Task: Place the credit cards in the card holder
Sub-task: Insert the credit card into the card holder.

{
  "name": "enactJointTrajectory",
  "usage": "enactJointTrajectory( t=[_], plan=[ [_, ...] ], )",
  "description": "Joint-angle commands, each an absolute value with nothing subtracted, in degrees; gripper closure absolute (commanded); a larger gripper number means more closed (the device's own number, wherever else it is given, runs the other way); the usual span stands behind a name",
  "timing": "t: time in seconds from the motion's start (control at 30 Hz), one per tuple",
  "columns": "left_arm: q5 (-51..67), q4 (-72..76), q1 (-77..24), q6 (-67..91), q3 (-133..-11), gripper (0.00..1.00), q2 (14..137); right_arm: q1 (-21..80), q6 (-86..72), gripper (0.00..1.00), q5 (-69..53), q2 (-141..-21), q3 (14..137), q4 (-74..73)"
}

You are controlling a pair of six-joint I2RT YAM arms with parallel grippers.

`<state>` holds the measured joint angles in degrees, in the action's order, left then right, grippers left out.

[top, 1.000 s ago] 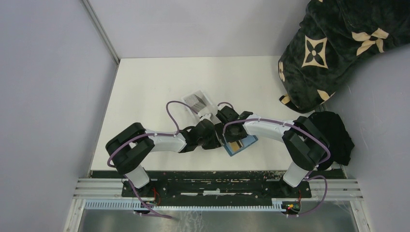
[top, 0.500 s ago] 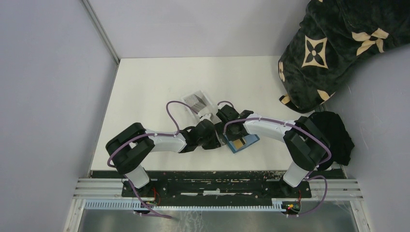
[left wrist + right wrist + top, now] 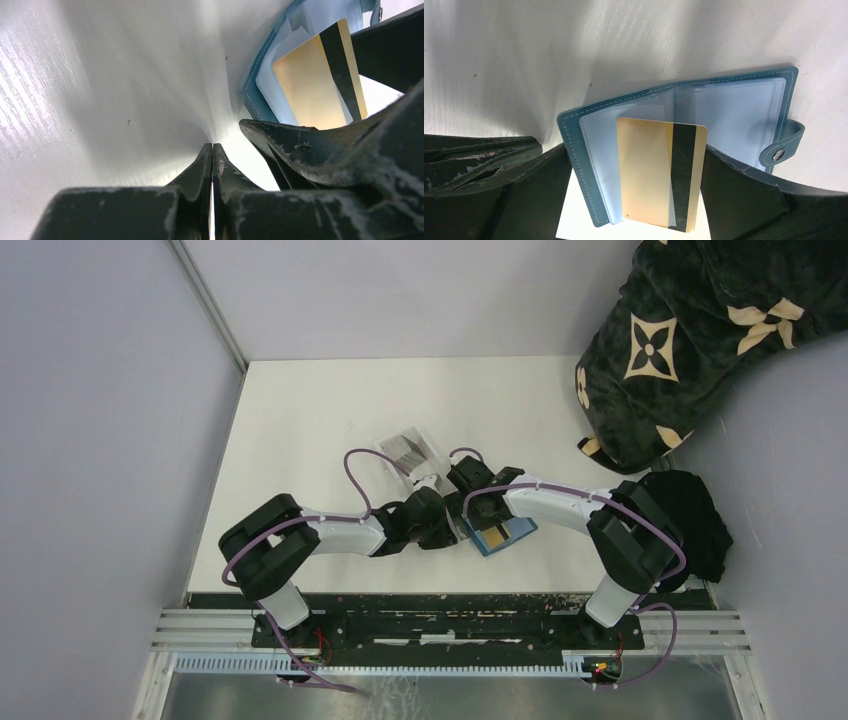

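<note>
The left tool [image 3: 212, 150] is pinched narrow, its worn black fingertips pressed together with their points down at the white desk [image 3: 300, 440]. Beyond this tool, a clear tray [image 3: 408, 448] with a greyish stack in it sits well apart from the fingertips. Just right of the left tool lies the teal card holder [image 3: 734, 115], open flat, its pale clear pockets facing up and its snap tab [image 3: 781, 150] hanging off the right edge. A gold credit card [image 3: 644, 170] with a black stripe lies on the open holder near the fold; whether it sits inside a pocket cannot be told. The right tool [image 3: 638, 165] stands wide, one finger either side of the gold card, gripping nothing. Right of this tool, a black cloth [image 3: 695, 520] lies at the desk's edge.
</note>
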<state>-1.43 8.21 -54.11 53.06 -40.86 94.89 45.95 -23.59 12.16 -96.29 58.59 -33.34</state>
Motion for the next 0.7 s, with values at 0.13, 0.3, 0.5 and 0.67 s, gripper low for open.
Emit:
enactJointTrajectory(
  t=[0.13,0.3,0.5,0.67],
  plan=[
    [-2.90,8.17,-54.60,54.23,-40.16,0.97,95.32,46.05,-23.56,0.07,13.44,-94.71,58.33,-32.79],
    [-2.81,8.18,-54.70,54.30,-40.88,0.97,96.07,46.18,-24.10,0.12,12.67,-95.16,57.99,-32.17],
    [-2.72,8.17,-54.90,54.24,-41.47,0.97,96.58,46.32,-24.30,0.17,13.20,-95.40,57.83,-32.24],
    [-2.86,8.17,-55.02,54.20,-41.35,0.97,96.31,46.32,-24.52,0.18,13.63,-96.15,57.72,-32.78]
  ],
)
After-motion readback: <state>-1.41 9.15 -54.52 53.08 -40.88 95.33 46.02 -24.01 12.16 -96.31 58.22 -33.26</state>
